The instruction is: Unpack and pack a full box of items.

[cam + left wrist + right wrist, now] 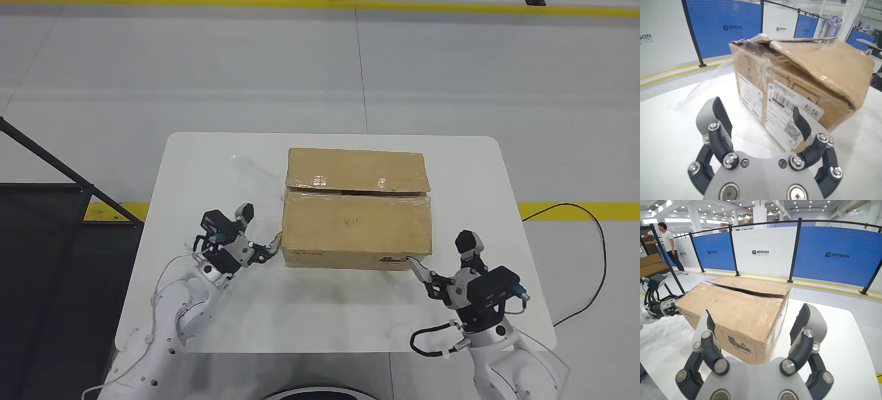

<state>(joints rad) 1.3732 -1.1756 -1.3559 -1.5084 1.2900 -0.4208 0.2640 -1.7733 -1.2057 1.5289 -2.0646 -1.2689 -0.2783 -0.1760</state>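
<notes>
A brown cardboard box (357,212) stands in the middle of the white table (200,170), its top flaps folded down with a slit between them and loose clear tape at the edges. My left gripper (257,232) is open at the box's near left corner, facing the labelled end wall (772,106). In its own view the left gripper (761,113) holds nothing. My right gripper (440,256) is open at the near right corner; in its view the box (738,309) corner sits between the spread fingers of the right gripper (757,323).
Torn clear tape (725,64) sticks out from the box's far left corner over the table. A black rack (40,260) stands left of the table. Bare table surface lies in front of and behind the box.
</notes>
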